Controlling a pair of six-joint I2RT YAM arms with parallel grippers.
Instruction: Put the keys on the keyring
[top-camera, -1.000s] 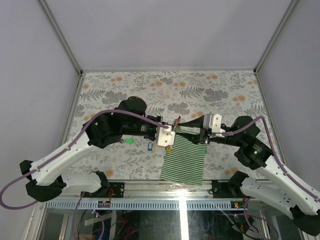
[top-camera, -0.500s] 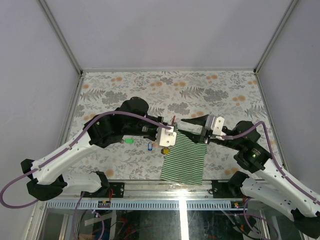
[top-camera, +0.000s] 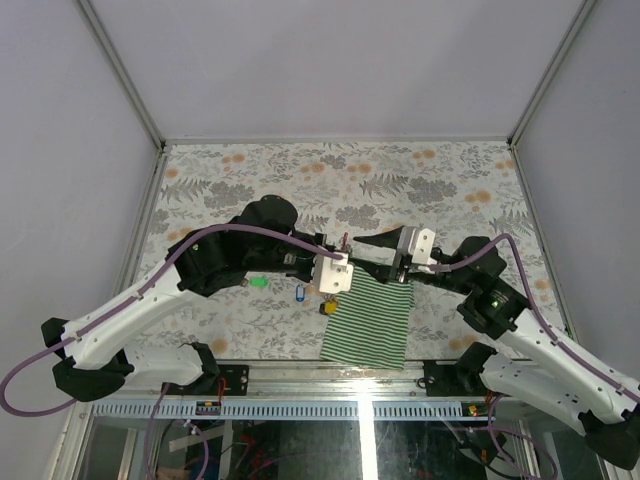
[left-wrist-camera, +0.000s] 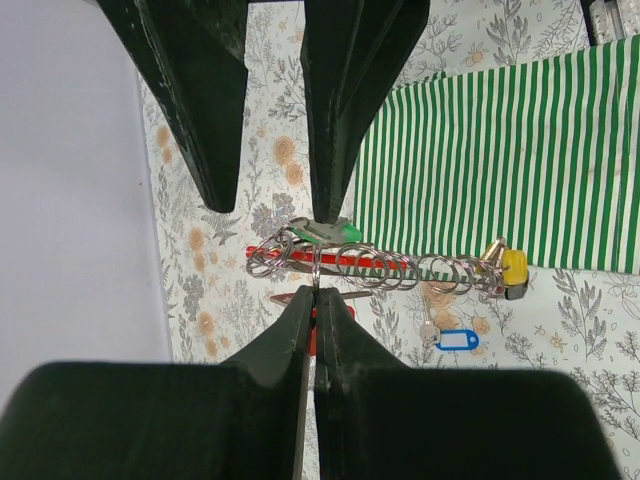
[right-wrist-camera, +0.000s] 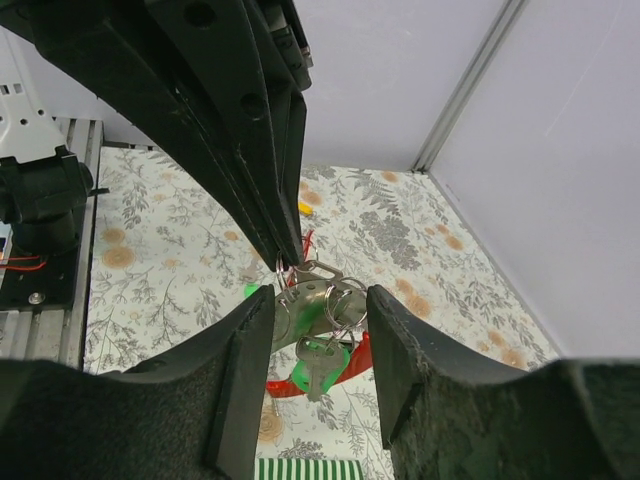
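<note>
**A:** Keyring first, from above: where do we find it?

**B:** We find it raised over the middle of the tabletop, just past the far edge of the striped cloth. The left pincer meets it from one side and the right pincer from the other. A yellow-tagged key shows at the cloth's left edge. Left of it, a blue-tagged key and a loose green tag lie on the tabletop.

**A:** And from the left wrist?

**B:** We see the left pincer pinched narrow on one wire loop of the keyring, a row of loops along a red clip. The yellow-tagged key sits at the row's far end. A green key sits at the near end, touching one finger of the right pincer, whose jaws stand well apart. The blue-tagged key lies on the tabletop beside the cloth.

**A:** From the right wrist?

**B:** The right pincer flanks the loops with its pads parted; we cannot tell whether they touch the wire. The green key hangs beneath the loops, beside the red clip. The left pincer comes down from above, its fingers closed together at the loops.
</note>
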